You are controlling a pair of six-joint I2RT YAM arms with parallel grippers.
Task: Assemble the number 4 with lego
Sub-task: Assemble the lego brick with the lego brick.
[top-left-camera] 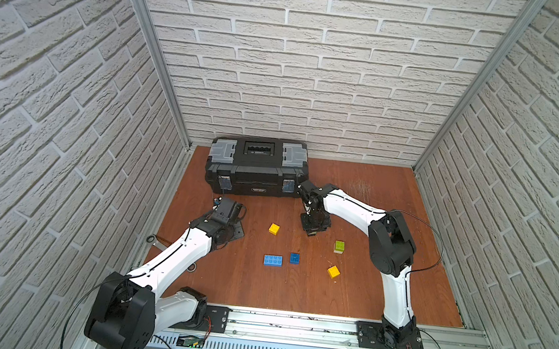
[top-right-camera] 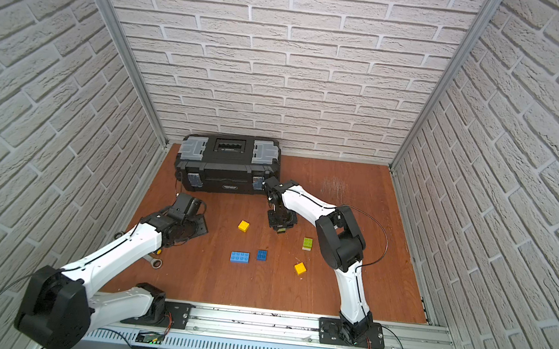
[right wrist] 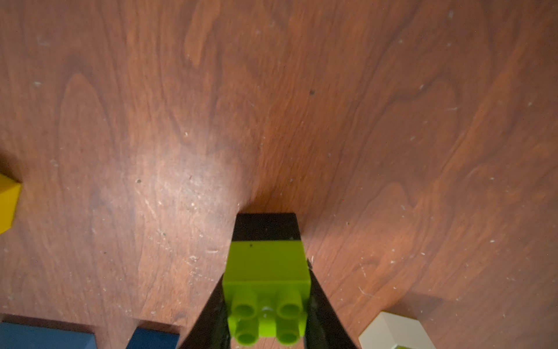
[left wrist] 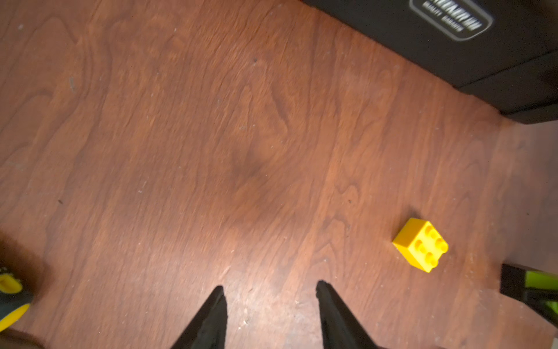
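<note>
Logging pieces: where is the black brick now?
Right wrist view: the black brick is joined to the lime green brick clamped in the right gripper, in front of the toolbox, beside the far yellow brick.

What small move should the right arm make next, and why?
Probably swing toward the longer blue brick: the right pincer is shut on the lime green brick joined to the black brick, and the blue brick lies alone, nothing attached.

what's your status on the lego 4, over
Left tool open, empty. Right tool shut on lime green studded plastic brick joined to black plastic brick. Big black plastic toolbox behind, not in the way.
</note>
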